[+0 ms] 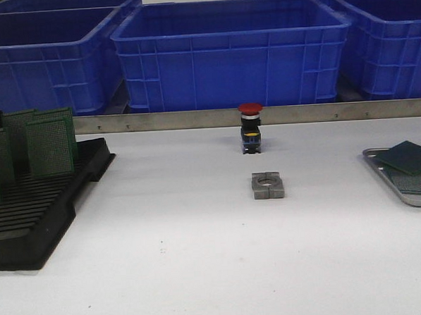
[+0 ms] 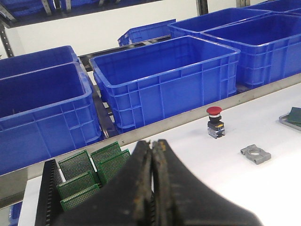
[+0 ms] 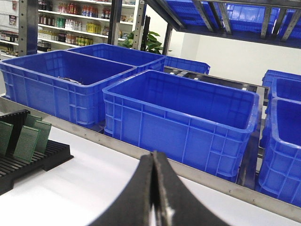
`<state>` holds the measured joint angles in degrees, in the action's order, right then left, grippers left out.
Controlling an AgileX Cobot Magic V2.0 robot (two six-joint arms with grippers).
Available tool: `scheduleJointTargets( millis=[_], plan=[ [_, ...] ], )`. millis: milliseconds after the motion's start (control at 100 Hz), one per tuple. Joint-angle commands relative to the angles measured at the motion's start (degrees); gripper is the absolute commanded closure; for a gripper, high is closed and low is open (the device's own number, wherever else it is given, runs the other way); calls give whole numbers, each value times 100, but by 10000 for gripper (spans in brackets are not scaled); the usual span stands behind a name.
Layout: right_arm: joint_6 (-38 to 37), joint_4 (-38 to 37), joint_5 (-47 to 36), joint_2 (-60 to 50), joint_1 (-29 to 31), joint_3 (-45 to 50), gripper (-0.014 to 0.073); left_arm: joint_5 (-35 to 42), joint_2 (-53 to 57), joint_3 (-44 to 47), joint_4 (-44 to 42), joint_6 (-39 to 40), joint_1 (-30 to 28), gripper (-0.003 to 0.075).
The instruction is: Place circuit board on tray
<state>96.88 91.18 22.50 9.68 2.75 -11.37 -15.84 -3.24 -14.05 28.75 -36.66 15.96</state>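
Observation:
Several green circuit boards (image 1: 49,141) stand upright in a black slotted rack (image 1: 37,209) at the left; they also show in the left wrist view (image 2: 89,174) and the right wrist view (image 3: 28,141). The silver-grey tray (image 1: 403,186) lies at the right edge with two green boards (image 1: 410,157) on it; its corner shows in the left wrist view (image 2: 288,120). Neither gripper shows in the front view. My left gripper (image 2: 153,143) is shut and empty, held above the table near the rack. My right gripper (image 3: 153,154) is shut and empty, above the table.
A red-capped push button (image 1: 250,127) stands mid-table at the back, with a small grey metal block (image 1: 268,185) in front of it. Large blue crates (image 1: 233,50) line the far side behind a metal rail (image 1: 265,115).

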Motion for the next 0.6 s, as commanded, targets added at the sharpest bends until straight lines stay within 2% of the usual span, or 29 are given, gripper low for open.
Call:
scheduleJointTargets(
  millis=[0,590],
  plan=[
    [21,222,72,48,-9,-153,655,405,-72,-145,110,63,0,741],
    [21,222,72,48,-9,-153,655,439,-72,-136,-74,142,-26,741]
  ],
)
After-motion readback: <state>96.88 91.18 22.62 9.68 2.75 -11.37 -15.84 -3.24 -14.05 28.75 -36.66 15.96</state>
